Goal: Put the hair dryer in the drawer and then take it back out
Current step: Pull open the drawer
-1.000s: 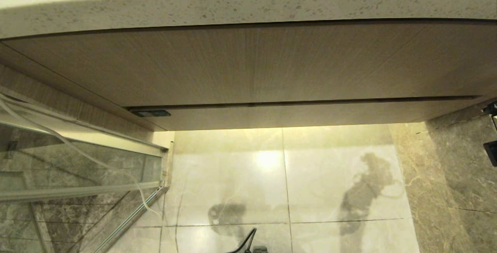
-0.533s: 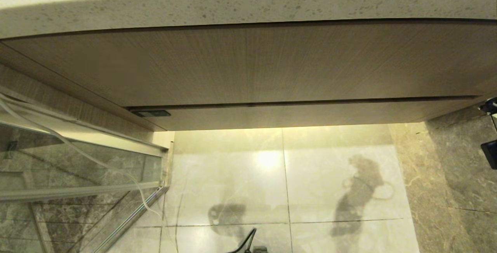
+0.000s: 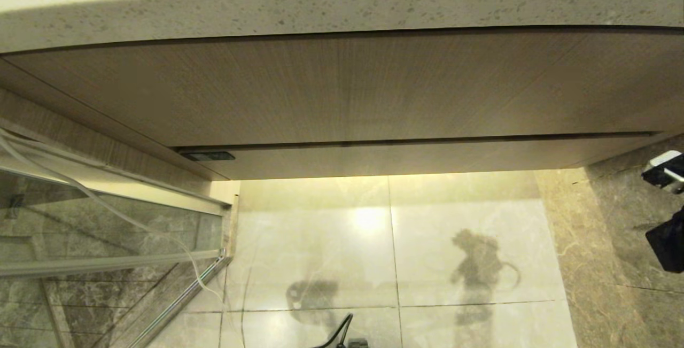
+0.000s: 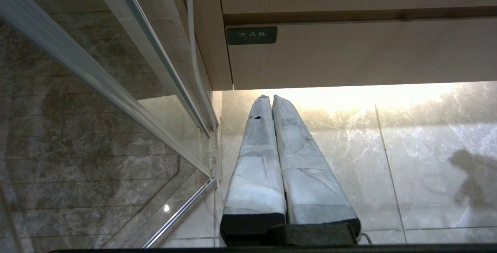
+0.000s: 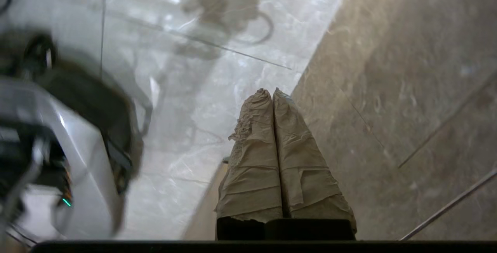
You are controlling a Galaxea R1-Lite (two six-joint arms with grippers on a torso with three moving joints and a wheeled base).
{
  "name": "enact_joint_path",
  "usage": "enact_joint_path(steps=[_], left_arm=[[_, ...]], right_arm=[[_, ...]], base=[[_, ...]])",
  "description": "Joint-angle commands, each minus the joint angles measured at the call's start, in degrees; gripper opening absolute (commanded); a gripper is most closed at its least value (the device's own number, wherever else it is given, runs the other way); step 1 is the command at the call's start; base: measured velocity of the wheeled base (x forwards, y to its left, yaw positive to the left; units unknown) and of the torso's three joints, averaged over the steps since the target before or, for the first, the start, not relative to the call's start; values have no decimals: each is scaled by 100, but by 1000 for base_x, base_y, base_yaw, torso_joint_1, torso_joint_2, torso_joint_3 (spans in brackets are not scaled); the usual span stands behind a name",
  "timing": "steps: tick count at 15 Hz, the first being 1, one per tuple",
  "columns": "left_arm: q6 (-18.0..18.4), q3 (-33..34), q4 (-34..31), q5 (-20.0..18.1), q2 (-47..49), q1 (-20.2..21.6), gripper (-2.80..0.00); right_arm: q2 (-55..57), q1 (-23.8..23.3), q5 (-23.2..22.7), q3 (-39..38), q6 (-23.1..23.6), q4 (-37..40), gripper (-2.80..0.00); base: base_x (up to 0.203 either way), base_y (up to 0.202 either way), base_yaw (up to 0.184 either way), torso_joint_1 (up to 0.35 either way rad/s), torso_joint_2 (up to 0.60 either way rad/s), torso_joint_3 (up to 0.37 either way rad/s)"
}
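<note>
The hair dryer is out of view in all frames. The drawer [image 3: 417, 158] is pushed in. Only its narrow wood-grain front shows, under the taller wood-grain panel [image 3: 342, 86], and it appears again in the left wrist view [image 4: 361, 54]. My left gripper [image 4: 270, 97] is shut and empty, hanging low over the pale floor tiles just below the drawer's left end. My right arm [image 3: 667, 241] pokes in at the right edge of the head view, beside the brown marble wall. Its gripper [image 5: 271, 91] is shut with nothing in it, pointing down at the floor.
A speckled stone countertop [image 3: 342, 11] overhangs the cabinet. A glass shower door [image 3: 107, 230] with a thin white tube stands at the left. A small dark label [image 4: 251, 35] sits on the drawer front's left end. My own base [image 5: 58, 140] shows in the right wrist view.
My right arm has come further into view at the right edge, and its shadow on the floor tiles has slid left. The drawer and left gripper have not moved.
</note>
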State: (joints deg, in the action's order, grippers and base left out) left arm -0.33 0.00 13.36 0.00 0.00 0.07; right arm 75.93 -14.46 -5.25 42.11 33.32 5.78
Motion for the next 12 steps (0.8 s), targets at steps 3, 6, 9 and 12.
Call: enact_joint_path(steps=[3, 6, 9, 12], left_arm=[[-2, 229, 9, -3, 0, 1, -280], [7, 229, 9, -8, 0, 1, -280], [-2, 229, 9, 0, 0, 1, -280], [-2, 229, 9, 0, 0, 1, -280]], right_arm=[[-565, 279, -669, -415, 1854, -1, -280], [-710, 351, -827, -461, 3449, -44, -280], [-725, 444, -1264, -286, 4485, -76, -280], [-548, 553, -2324, -342, 5018, -338, -280]], base=[[0, 0, 0, 0, 0, 0], [0, 0, 0, 0, 0, 0], [0, 0, 0, 0, 0, 0], [0, 0, 0, 0, 0, 0]])
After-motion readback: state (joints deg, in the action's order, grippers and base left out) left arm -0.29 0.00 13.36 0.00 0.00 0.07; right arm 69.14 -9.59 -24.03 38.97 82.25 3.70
